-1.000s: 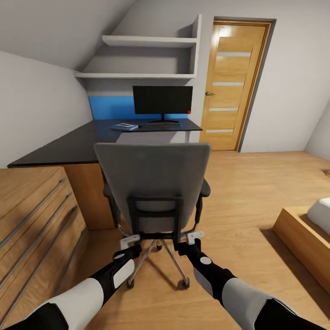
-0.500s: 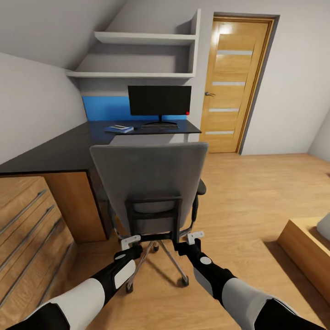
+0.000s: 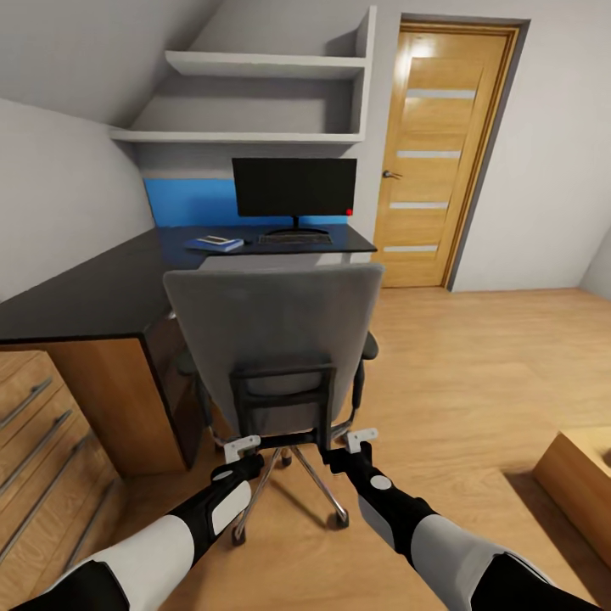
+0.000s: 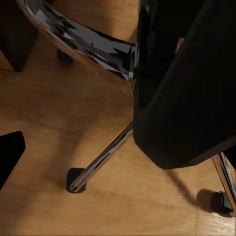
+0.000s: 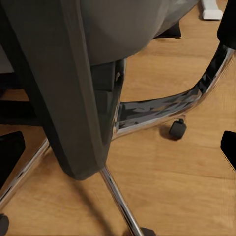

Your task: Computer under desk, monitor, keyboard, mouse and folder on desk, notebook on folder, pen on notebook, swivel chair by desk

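The grey swivel chair point(image 3: 271, 322) stands with its back to me, right in front of the black desk point(image 3: 85, 297). On the desk's far end are the monitor point(image 3: 294, 187), the keyboard point(image 3: 294, 239) before it, and to their left the blue folder point(image 3: 210, 247) with the grey notebook point(image 3: 217, 241) on it. I cannot make out the mouse or the pen, and the computer is hidden. My left gripper point(image 3: 242, 445) and right gripper point(image 3: 361, 439) are open, low behind the chair on either side of its black back frame point(image 5: 59, 88). The chrome base point(image 4: 98, 162) lies just beyond.
A light wood drawer cabinet point(image 3: 42, 441) stands at the near left beside the desk. White shelves point(image 3: 255, 93) hang above the monitor and a wooden door point(image 3: 433, 161) is at the back right. A wooden bed corner point(image 3: 585, 484) juts in at the right, with open floor before it.
The whole view has moved forward and a little right: desk and monitor are nearer, cabinet and bed slide out at the edges. The chair stays ahead of the grippers, now closer to the desk.
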Controlling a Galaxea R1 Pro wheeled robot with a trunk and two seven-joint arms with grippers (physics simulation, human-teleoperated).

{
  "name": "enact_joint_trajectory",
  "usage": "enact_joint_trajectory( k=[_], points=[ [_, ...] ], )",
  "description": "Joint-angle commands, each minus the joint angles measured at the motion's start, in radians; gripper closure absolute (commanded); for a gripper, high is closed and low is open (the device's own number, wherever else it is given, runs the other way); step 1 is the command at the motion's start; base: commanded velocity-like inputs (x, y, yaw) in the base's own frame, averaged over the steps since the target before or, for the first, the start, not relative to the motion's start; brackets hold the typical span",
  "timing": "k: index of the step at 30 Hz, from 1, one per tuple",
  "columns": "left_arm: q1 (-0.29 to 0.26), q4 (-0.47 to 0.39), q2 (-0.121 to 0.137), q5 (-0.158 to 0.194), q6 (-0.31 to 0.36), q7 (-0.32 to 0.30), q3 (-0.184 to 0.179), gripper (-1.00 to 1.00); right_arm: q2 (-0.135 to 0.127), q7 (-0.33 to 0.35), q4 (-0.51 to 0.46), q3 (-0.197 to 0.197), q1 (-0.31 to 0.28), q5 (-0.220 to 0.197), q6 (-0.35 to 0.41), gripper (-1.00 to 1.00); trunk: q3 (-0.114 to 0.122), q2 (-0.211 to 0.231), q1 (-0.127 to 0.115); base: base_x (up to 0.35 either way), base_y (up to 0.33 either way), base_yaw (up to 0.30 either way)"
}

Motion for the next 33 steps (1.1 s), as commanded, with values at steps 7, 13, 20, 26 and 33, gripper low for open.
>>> enact_joint_trajectory(
  k=[7,13,20,26,33],
  points=[
    [-0.001,-0.001,0.001,-0.001,-0.004,0.008,-0.004,-1.00,-0.001,-0.009,-0.001,-0.004,-0.001,-0.006,-0.005,-1.00,-0.001,0.000,0.000,0.325,0.000,0.000],
    [-0.001,-0.001,0.001,-0.001,-0.004,0.008,-0.004,-1.00,-0.002,-0.009,-0.001,-0.004,-0.001,-0.006,-0.005,-1.00,-0.001,0.000,0.000,0.325,0.000,0.000],
    [-0.001,-0.001,0.001,-0.001,-0.004,0.008,-0.004,-1.00,-0.003,-0.009,-0.001,-0.004,-0.001,-0.006,-0.005,-1.00,-0.001,0.000,0.000,0.325,0.000,0.000],
    [-0.001,-0.001,0.001,-0.001,-0.004,0.008,-0.004,-1.00,-0.003,-0.009,-0.001,-0.004,-0.001,-0.006,-0.005,-1.00,-0.001,0.000,0.000,0.326,0.000,0.000],
    [-0.001,-0.001,0.001,-0.001,-0.004,0.008,-0.003,-1.00,-0.003,-0.009,-0.001,-0.004,-0.001,-0.006,-0.005,-1.00,-0.001,0.000,0.000,0.326,0.000,0.000]
  ],
)
